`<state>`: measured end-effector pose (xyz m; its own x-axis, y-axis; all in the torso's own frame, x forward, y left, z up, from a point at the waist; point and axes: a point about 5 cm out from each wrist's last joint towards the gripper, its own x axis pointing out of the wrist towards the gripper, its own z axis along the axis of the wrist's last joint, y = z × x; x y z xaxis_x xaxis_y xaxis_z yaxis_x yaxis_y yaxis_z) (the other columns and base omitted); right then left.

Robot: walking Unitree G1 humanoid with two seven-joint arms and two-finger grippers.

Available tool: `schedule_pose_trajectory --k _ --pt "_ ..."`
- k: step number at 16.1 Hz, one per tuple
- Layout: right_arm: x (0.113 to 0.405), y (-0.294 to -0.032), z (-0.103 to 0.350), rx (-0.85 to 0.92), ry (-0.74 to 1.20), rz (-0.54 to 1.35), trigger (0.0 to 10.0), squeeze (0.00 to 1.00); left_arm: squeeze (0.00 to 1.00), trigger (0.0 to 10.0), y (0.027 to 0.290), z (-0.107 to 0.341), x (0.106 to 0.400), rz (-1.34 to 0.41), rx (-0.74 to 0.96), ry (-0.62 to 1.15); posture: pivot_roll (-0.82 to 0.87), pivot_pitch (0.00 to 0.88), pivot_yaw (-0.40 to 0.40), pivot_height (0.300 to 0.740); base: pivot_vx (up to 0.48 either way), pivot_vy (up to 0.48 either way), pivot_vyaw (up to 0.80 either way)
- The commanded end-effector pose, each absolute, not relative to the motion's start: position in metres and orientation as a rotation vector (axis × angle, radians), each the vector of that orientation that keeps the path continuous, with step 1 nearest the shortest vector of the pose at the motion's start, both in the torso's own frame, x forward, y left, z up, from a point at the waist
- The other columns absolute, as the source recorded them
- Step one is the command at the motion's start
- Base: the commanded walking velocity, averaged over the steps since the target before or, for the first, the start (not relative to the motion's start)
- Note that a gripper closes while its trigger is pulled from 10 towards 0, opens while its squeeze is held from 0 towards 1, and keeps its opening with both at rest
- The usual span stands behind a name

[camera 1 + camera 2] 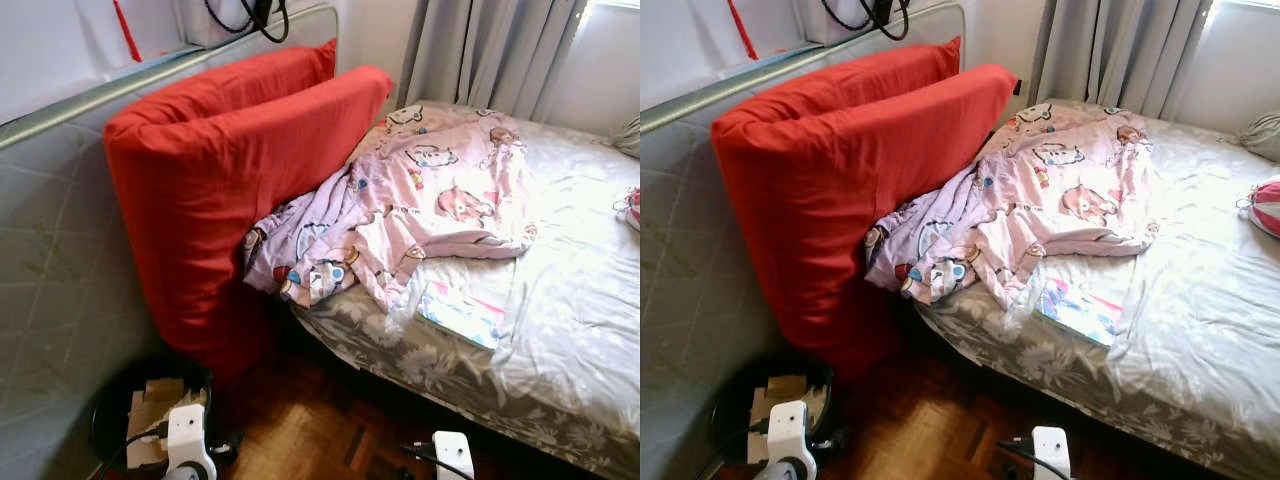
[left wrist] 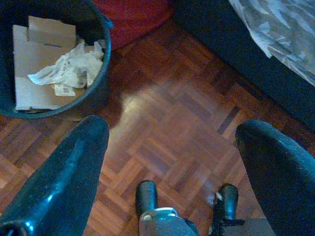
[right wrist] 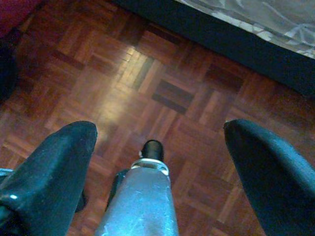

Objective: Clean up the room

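Window daylight overexposes the bed (image 1: 590, 290); wrist views dim, bluish.

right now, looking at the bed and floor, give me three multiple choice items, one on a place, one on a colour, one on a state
1. Where does the book lie?
A. on the bed, beside the blanket
B. in the bin
C. on the floor

2. What colour is the big cushion?
A. green
B. red
C. white

3. How do the left gripper jaws stand?
A. shut on paper
B. shut on nothing
C. open, holding nothing

Answers:
1. A: the book rests on the bed sheet just below the pink blanket.
2. B: the cushion standing at the left side of the bed is red.
3. C: the left wrist view shows bare floor between wide-apart fingers, with the bin off to one side.
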<state>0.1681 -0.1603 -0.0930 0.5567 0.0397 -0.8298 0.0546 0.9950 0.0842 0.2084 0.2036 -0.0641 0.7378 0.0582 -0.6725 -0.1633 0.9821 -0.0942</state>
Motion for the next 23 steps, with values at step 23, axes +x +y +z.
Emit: schedule_pose_trajectory --k 23 --pt "0.1688 -0.1631 -0.0925 0.08 0.973 -0.042 10.0 0.0 0.0 10.0 0.2007 -0.0653 0.2068 0.095 -0.127 0.74 0.03 0.0 0.0 0.74 0.0 -0.354 -0.19"
